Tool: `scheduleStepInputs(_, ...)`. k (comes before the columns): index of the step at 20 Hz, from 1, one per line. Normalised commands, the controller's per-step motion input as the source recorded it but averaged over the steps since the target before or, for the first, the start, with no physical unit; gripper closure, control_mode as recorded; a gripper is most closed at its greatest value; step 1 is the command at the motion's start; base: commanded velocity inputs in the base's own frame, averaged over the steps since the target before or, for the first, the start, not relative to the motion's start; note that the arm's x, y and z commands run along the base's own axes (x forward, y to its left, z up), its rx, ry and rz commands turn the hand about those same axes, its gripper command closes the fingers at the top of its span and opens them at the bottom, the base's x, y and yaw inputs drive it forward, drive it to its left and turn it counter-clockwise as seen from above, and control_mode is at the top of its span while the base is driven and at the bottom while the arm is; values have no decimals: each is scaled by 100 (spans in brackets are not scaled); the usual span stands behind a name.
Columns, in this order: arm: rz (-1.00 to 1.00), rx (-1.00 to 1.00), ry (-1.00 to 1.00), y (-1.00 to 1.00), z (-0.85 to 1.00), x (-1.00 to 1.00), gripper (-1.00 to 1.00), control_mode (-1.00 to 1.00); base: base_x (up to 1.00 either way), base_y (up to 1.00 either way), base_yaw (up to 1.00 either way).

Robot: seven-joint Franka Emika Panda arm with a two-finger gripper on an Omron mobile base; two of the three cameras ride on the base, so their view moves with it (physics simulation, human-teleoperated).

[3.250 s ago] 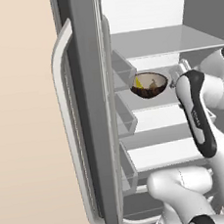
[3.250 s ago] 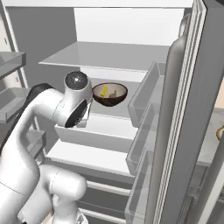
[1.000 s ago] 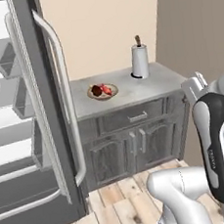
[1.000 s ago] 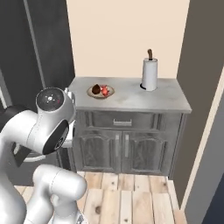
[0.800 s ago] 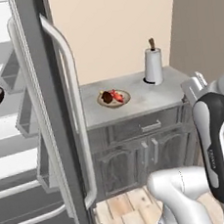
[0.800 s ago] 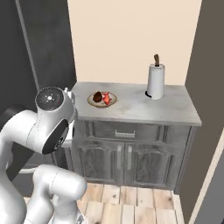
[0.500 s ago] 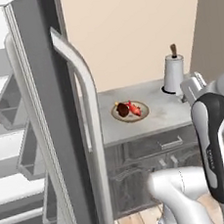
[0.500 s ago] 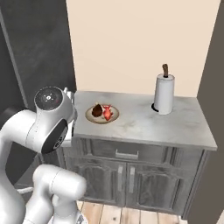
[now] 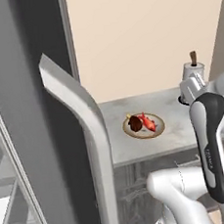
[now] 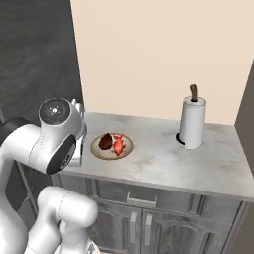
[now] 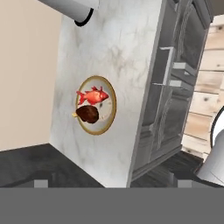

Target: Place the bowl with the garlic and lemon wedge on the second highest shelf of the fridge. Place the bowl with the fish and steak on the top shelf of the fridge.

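Pincer (image 11: 109, 183) is wide open, gripping nothing — hanging in front of the desk (image 11: 127, 65). The bowl (image 11: 106, 127) with fish (image 11: 92, 96) and steak (image 11: 89, 113) sits near the desk's fridge-side end, bare marble all round it.

Marbled grey stone counter (image 10: 163, 161), glossy red fish (image 11: 92, 96), pale wood floor (image 11: 205, 103)

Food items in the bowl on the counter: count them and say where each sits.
2. The fish lies in the bowl on the side nearer the paper towel roll; the steak sits right beside it, on the fridge side. Anything beneath them could be hidden.
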Motion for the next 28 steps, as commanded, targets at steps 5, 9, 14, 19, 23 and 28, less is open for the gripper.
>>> scheduleStepInputs(5,0,0,0,0,0,0,-100,100,38,-43,14)
scheduleStepInputs(9,0,0,0,0,0,0,-100,100,34,-35,10)
scheduleStepInputs(14,7,0,1,-23,-11,39,-100,-100,28,-9,2)
scheduleStepInputs(19,21,0,20,-62,-72,62,-100,-100,0,0,0)
scheduleStepInputs(23,25,0,31,-42,-96,56,-100,-100,0,0,0)
scheduleStepInputs(28,22,0,14,-12,-76,44,-100,-100,0,0,0)
